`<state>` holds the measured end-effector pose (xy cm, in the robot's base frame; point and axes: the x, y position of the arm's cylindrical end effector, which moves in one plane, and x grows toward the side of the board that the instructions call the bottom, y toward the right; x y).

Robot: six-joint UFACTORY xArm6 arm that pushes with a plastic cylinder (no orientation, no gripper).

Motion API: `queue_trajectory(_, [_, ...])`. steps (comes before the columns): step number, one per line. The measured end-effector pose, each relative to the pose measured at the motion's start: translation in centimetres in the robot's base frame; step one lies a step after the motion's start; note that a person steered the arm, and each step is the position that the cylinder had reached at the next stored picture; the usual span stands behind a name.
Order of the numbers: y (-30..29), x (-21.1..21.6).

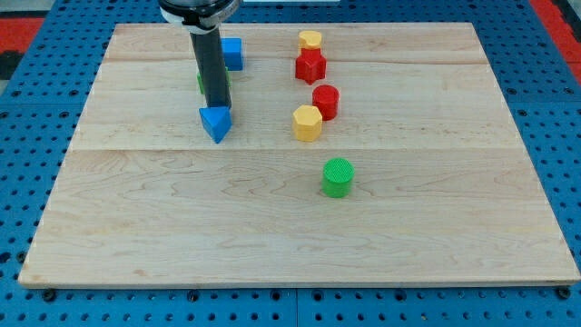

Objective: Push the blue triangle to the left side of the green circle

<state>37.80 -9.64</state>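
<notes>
The blue triangle (pixel 216 123) lies on the wooden board (pixel 300 245) at the upper left of the view. My tip (pixel 218 108) stands right at the triangle's top edge, touching or nearly touching it. The green circle (pixel 338 176) sits to the lower right of the triangle, near the board's middle, well apart from it.
A green block (pixel 202 80) is mostly hidden behind the rod. A blue cube (pixel 232 54) sits above it. A yellow block (pixel 310 40), a red star-like block (pixel 310 65), a red cylinder (pixel 326 101) and a yellow hexagon (pixel 308 122) line up above the green circle.
</notes>
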Motion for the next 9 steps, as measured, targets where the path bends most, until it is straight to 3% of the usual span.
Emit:
queue_trajectory(2, [0.0,0.8])
queue_trajectory(5, [-0.2,7.2])
queue_trajectory(9, [-3.3,6.0])
